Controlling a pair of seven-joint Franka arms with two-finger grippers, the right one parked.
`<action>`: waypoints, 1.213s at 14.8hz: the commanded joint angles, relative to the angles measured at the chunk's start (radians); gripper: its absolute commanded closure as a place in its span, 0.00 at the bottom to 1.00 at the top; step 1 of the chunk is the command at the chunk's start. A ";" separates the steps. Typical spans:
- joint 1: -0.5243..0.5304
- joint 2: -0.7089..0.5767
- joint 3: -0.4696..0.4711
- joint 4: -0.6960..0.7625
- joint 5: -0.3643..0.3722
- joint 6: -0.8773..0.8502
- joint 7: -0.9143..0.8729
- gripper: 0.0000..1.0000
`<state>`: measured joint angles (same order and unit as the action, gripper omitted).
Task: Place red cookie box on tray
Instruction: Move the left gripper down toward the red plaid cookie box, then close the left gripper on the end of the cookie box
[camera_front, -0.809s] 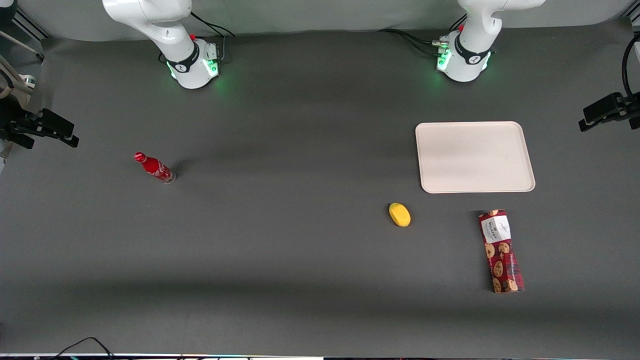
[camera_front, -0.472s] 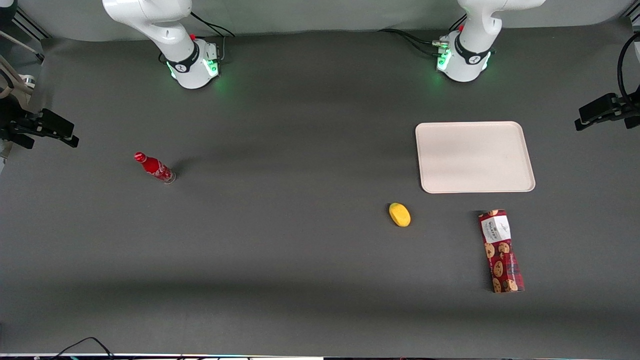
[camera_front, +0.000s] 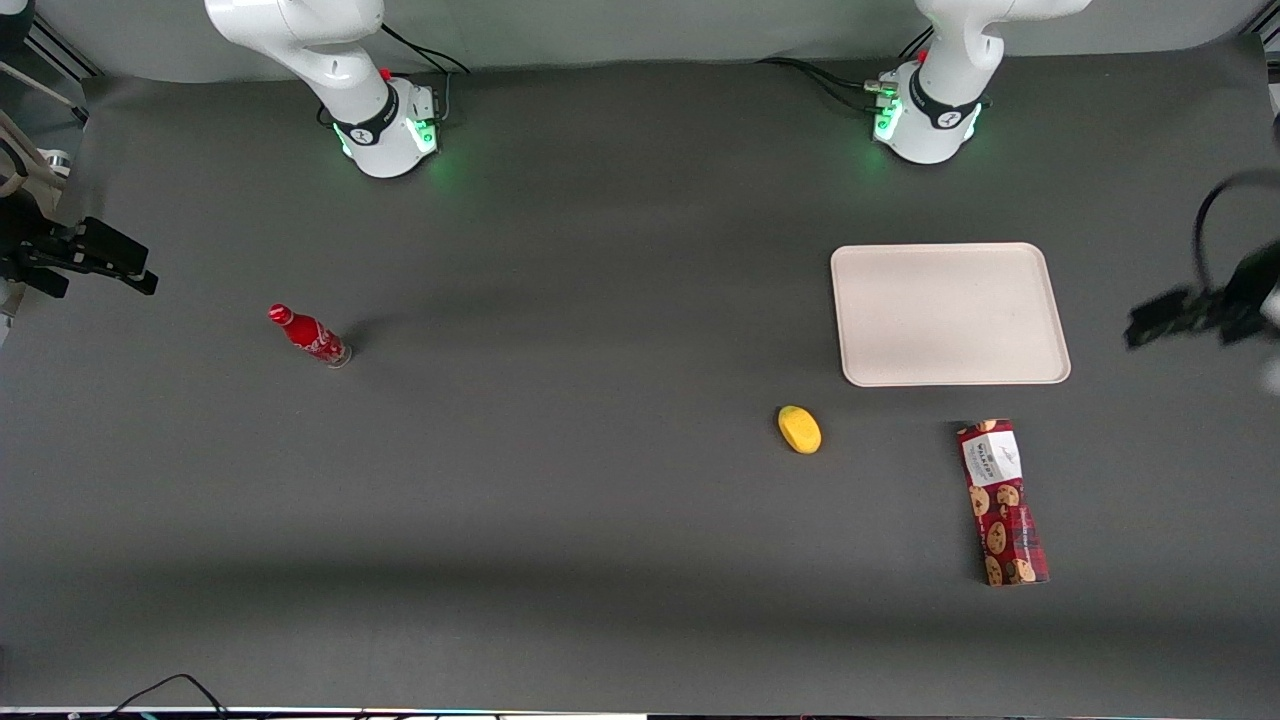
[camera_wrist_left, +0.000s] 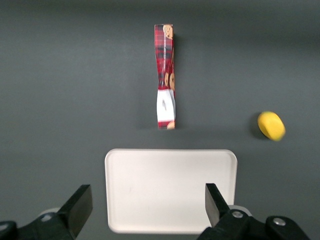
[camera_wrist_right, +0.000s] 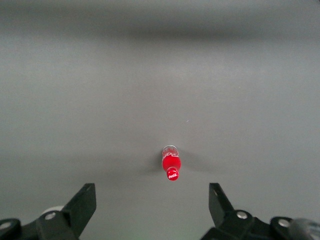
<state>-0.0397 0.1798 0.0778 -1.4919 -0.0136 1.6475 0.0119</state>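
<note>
The red cookie box (camera_front: 1002, 502) lies flat on the dark table, its white label end toward the tray. It is nearer to the front camera than the cream tray (camera_front: 950, 313), which is bare. My left gripper (camera_front: 1160, 318) hangs in the air at the working arm's end of the table, beside the tray and apart from both. In the left wrist view the gripper (camera_wrist_left: 147, 210) is open and empty, its fingers (camera_wrist_left: 79, 206) standing wide over the tray (camera_wrist_left: 170, 190), with the box (camera_wrist_left: 165, 75) on the table next to the tray.
A yellow oval thing (camera_front: 799, 429) lies on the table beside the box, also in the left wrist view (camera_wrist_left: 271, 125). A small red bottle (camera_front: 308, 335) stands toward the parked arm's end. The two arm bases stand farthest from the front camera.
My left gripper has moved nearer to the front camera and a little toward the tray. The box, the tray and the other things have not moved.
</note>
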 joint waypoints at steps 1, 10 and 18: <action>-0.003 0.226 0.004 0.022 -0.009 0.189 -0.006 0.00; -0.002 0.538 0.000 0.010 -0.026 0.555 -0.013 0.00; -0.009 0.560 -0.003 -0.030 -0.100 0.623 -0.007 1.00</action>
<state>-0.0427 0.7476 0.0705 -1.5113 -0.0992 2.2667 0.0072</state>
